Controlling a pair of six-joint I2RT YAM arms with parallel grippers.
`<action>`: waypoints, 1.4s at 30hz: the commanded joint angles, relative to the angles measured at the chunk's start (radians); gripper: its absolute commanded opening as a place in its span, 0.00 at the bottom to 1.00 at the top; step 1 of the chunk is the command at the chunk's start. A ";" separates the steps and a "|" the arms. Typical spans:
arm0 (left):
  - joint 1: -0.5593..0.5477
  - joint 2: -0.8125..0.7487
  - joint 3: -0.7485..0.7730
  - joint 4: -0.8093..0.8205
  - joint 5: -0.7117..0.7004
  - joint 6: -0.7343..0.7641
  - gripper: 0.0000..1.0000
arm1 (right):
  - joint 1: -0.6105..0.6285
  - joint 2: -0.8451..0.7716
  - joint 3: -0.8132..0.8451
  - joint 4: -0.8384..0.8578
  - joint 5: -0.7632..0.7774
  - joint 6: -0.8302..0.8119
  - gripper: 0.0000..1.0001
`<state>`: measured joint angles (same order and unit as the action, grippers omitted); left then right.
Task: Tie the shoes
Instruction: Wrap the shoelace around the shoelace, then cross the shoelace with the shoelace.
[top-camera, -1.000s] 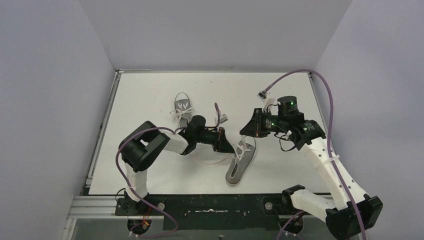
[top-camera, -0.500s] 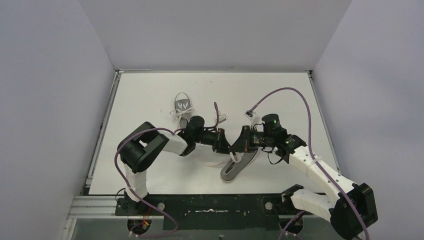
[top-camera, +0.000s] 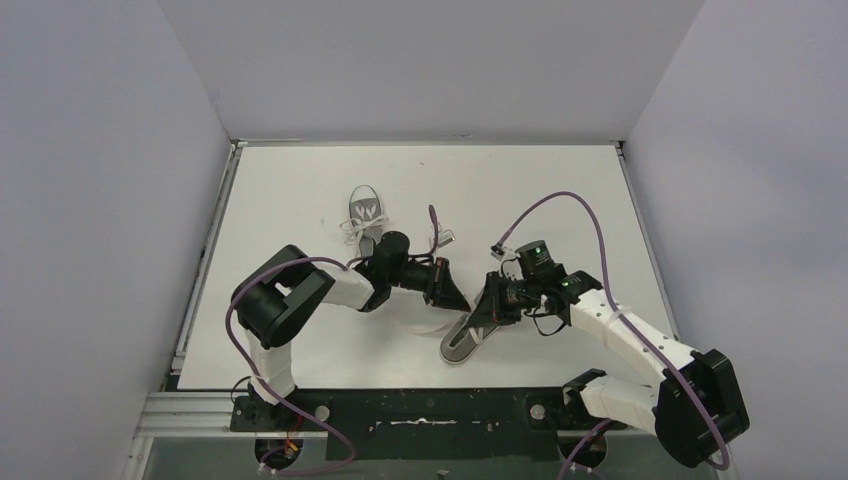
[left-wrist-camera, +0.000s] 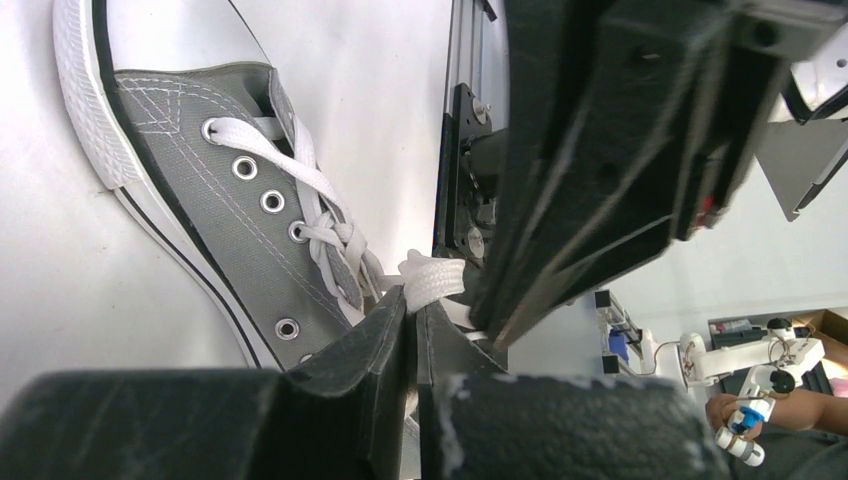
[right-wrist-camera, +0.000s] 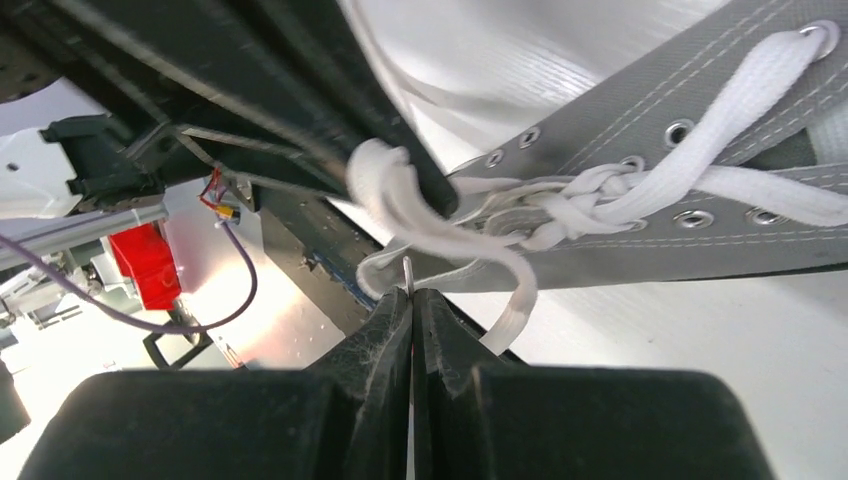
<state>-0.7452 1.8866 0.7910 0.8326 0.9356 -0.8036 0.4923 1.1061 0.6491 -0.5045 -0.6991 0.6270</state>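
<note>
Meanwhile right pincer (top-camera: 478, 316) had swung in beside left pincer (top-camera: 460, 302) over grey canvas low-top sneaker (top-camera: 462, 342) near tabletop's (top-camera: 560, 190) near edge; each clamped on white lace (left-wrist-camera: 435, 278). Knot probably tightening; second grey sneaker (top-camera: 366, 210) farther back, left.

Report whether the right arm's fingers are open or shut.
Shut: in the right wrist view the fingers press together, pinching a white lace.

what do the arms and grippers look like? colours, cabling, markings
Left arm and right arm: white link shells, black joint housings. Left gripper and right gripper: black, tapered, matte. A purple cable runs along each arm. Green lights on the right wrist.
</note>
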 joint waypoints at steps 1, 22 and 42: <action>-0.003 -0.056 0.017 0.012 0.020 0.017 0.05 | 0.004 0.022 -0.016 0.084 0.051 0.031 0.00; -0.052 -0.127 -0.054 -0.034 -0.065 0.111 0.38 | -0.008 0.012 -0.031 0.216 0.226 0.256 0.00; -0.087 -0.097 -0.027 -0.072 -0.185 0.147 0.43 | 0.016 -0.002 -0.063 0.234 0.219 0.276 0.00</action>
<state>-0.8360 1.7977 0.7536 0.6685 0.7559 -0.6426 0.4995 1.1248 0.5922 -0.3145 -0.4931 0.8993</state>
